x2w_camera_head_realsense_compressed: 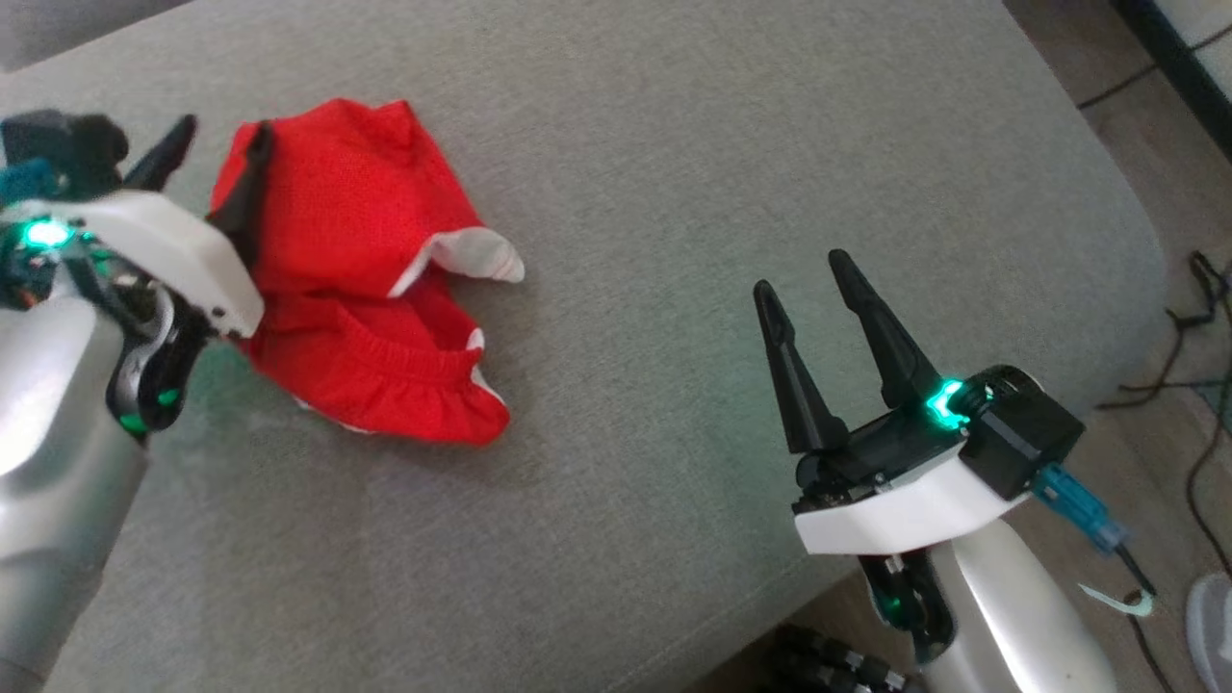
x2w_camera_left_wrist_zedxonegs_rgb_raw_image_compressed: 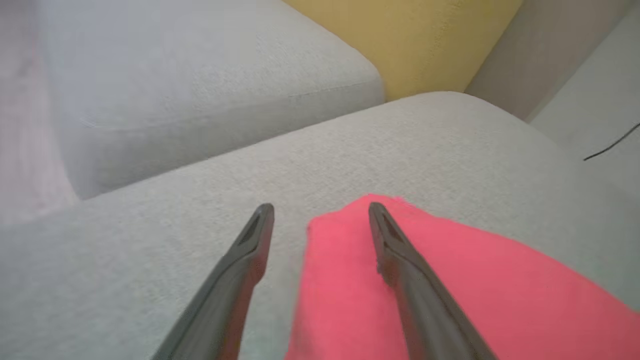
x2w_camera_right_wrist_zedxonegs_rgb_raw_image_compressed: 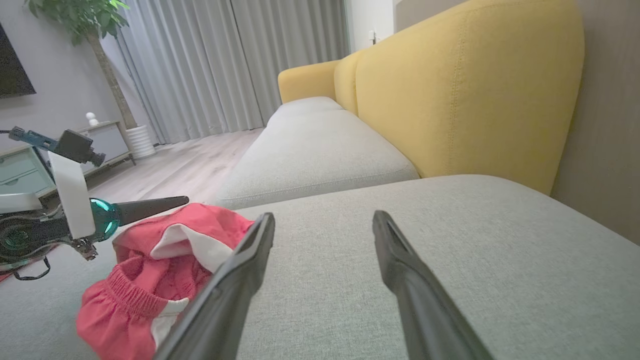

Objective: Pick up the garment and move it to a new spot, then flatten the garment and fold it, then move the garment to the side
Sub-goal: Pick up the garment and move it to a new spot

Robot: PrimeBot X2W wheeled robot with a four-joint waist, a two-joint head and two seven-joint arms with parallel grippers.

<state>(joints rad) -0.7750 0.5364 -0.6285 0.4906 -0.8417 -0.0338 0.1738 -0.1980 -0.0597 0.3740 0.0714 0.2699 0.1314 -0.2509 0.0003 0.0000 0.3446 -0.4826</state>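
The garment (x2w_camera_head_realsense_compressed: 356, 221) is a pair of red shorts with white trim and an elastic waistband, lying crumpled on the grey sofa cushion (x2w_camera_head_realsense_compressed: 674, 144) at the left. My left gripper (x2w_camera_head_realsense_compressed: 221, 132) is open at the garment's left edge, one finger over the red cloth and the other over bare cushion. The left wrist view shows the same: the gripper (x2w_camera_left_wrist_zedxonegs_rgb_raw_image_compressed: 321, 209) open, with the garment (x2w_camera_left_wrist_zedxonegs_rgb_raw_image_compressed: 475, 290) under its right finger. My right gripper (x2w_camera_head_realsense_compressed: 804, 274) stands open and empty, well right of the garment. In the right wrist view, it (x2w_camera_right_wrist_zedxonegs_rgb_raw_image_compressed: 324, 216) points across the cushion, with the garment (x2w_camera_right_wrist_zedxonegs_rgb_raw_image_compressed: 140, 295) at lower left.
A yellow backrest (x2w_camera_right_wrist_zedxonegs_rgb_raw_image_compressed: 450, 100) rises behind the cushion, and a second grey cushion (x2w_camera_right_wrist_zedxonegs_rgb_raw_image_compressed: 315, 155) adjoins it. The cushion's front edge (x2w_camera_head_realsense_compressed: 770, 616) runs past my right arm. Dark cables (x2w_camera_head_realsense_compressed: 1184, 337) lie on the floor at the right.
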